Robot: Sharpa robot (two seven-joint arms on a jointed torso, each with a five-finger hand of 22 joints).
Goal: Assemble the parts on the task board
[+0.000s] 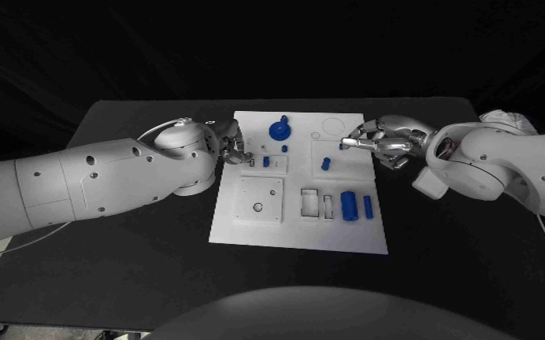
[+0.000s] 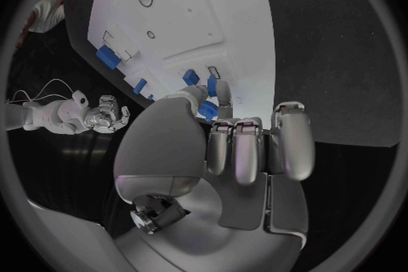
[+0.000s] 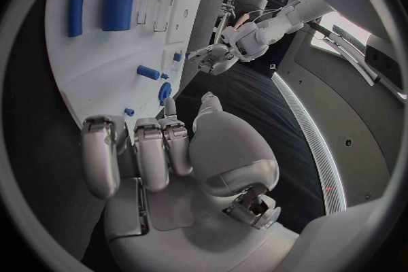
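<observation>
On the black table (image 1: pixel 148 277), two long parts (image 1: pixel 359 207) lie lengthwise on the task board (image 1: pixel 298 234) (both hands' holds unclear).

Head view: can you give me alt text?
Both hands hover at the far half of a white board on a black table: left hand at its left edge, right hand at its right. Blue parts lie on it.

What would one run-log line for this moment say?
left hand: at board left edge, grip unclear | right hand: at right edge, holds nothing | parts: on board
</observation>
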